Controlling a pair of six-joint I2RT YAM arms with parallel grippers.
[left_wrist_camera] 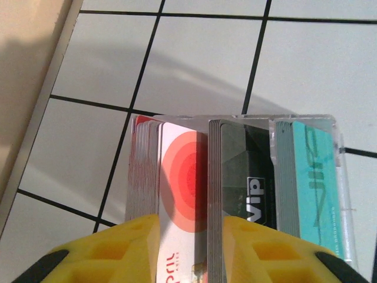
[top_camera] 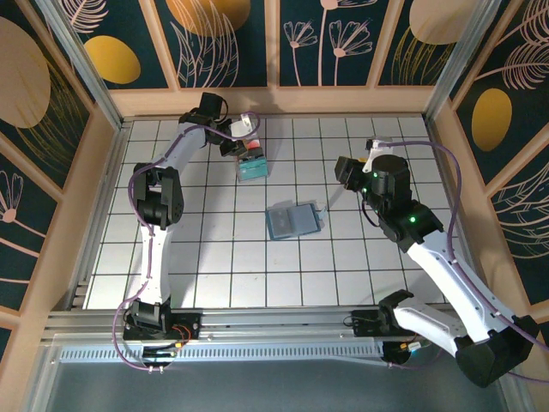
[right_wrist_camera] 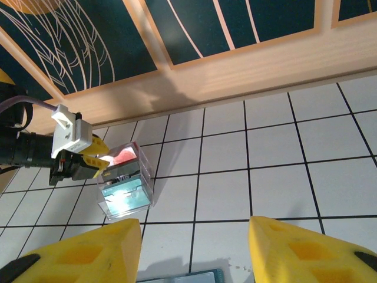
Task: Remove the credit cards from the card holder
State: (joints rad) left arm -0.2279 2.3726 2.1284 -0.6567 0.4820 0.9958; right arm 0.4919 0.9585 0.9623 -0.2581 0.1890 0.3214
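- The left gripper (left_wrist_camera: 191,221) is over the clear box (left_wrist_camera: 346,177) at the far side of the table (top_camera: 214,257); its jaws stand parted around a salmon-red credit card (left_wrist_camera: 185,177) upright in the box; a real grip cannot be told
- The right gripper (right_wrist_camera: 194,223) hangs open, holding nothing
- The card holder (top_camera: 294,221) lies flat mid-table, apart from both

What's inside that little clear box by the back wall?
The clear box holds three groups of cards side by side: a red-and-white stack, a black stack marked VIP, a teal stack. The yellow fingers cover their near ends.
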